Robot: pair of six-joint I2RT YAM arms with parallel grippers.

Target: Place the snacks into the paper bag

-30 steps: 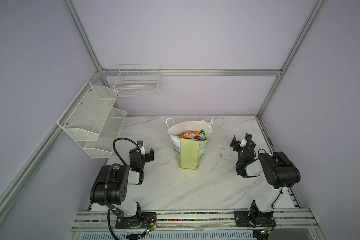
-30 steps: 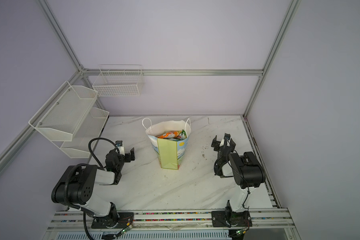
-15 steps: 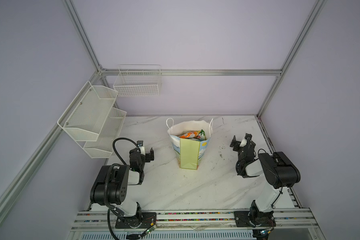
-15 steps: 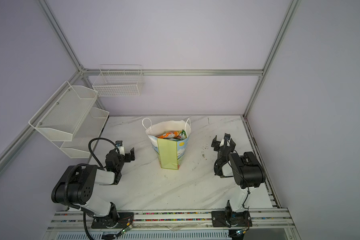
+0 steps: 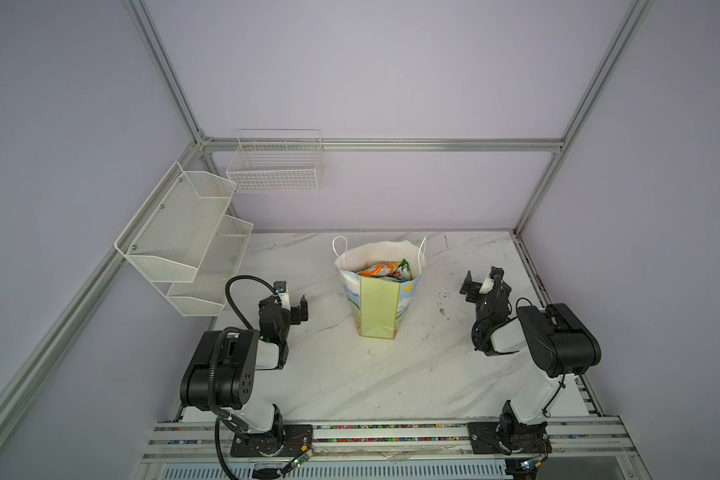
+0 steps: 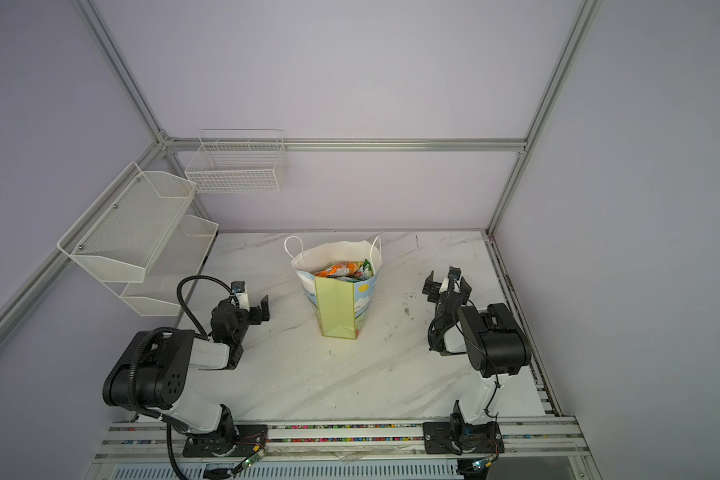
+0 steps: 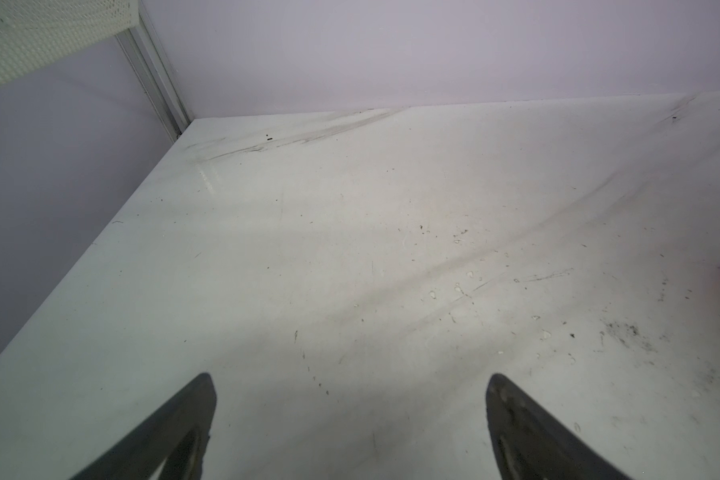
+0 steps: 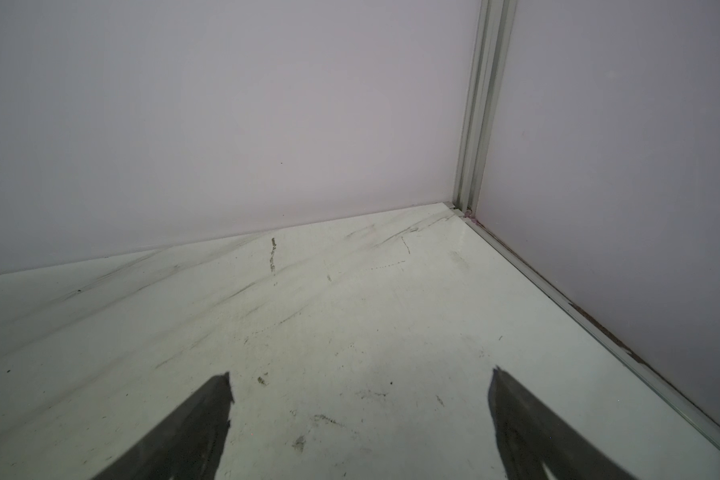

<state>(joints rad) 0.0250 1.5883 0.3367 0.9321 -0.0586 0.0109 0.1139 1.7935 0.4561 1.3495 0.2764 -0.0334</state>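
Enclosure: pale lilac walls (image 5: 391, 83), aluminium frame posts (image 5: 541, 187) at the corners.
Tabletop (image 5: 350, 374): white marble pattern, scuffed, speckled with dark marks.
Wall fittings: white wire basket (image 5: 275, 174) on the back wall; two-tier white mesh shelf (image 5: 184, 232) on the left wall.
Paper bag (image 5: 377, 316): upright, at mid-width of the tabletop toward the back, between the two arms, mouth open. White inside, pale yellow-green side toward the camera, sky-and-sun print on the adjoining panels, white cord handles at the rim.
Snacks (image 5: 385, 270): inside the Paper bag, piled up near its mouth. Orange packet (image 5: 374, 271) and green packet (image 5: 405, 265) on top; remainder too small to sort.
Left gripper (image 5: 292, 305): low over the tabletop, left of the Paper bag and well apart from it. Jaws spread wide, nothing between them; only bare tabletop between the two dark tips in the left wrist view.
Right gripper (image 5: 482, 284): low over the tabletop, right of the Paper bag and well apart from it. Jaws spread wide, nothing held; bare tabletop and the far corner post beyond the tips in the right wrist view.
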